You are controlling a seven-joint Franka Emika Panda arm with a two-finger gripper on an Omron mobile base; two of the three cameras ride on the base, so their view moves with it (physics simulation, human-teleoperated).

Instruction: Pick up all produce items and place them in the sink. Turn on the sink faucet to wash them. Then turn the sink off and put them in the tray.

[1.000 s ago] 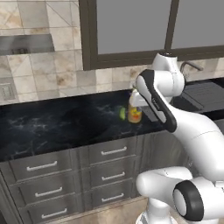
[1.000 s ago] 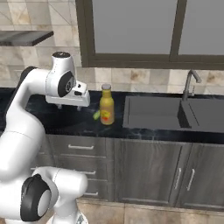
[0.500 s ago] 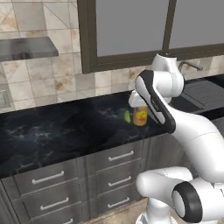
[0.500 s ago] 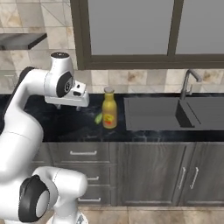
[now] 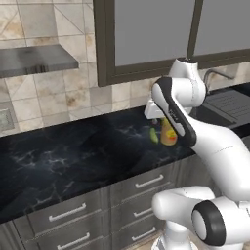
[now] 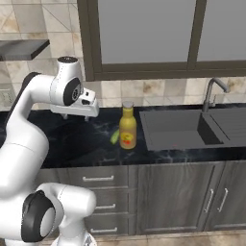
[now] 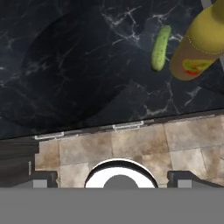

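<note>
Standing beside cucumber (image 7: pixel 160 47): yellow bottle (image 7: pixel 201 43), red label, text unreadable.

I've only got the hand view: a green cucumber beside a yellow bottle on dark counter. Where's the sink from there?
Observer: The sink is set into the counter just past the bottle, on the side away from the arm.
Operator: Faucet?
Observer: The faucet stands at the back of the sink, spout curving over the basin. No water shows.
Operator: Anything in the basin?
Observer: In the right base view it looks bare.
Operator: Pincer holding anything?
Observer: No. The pincer hangs open above the counter, short of the cucumber, which lies against the bottle's near side.
</note>
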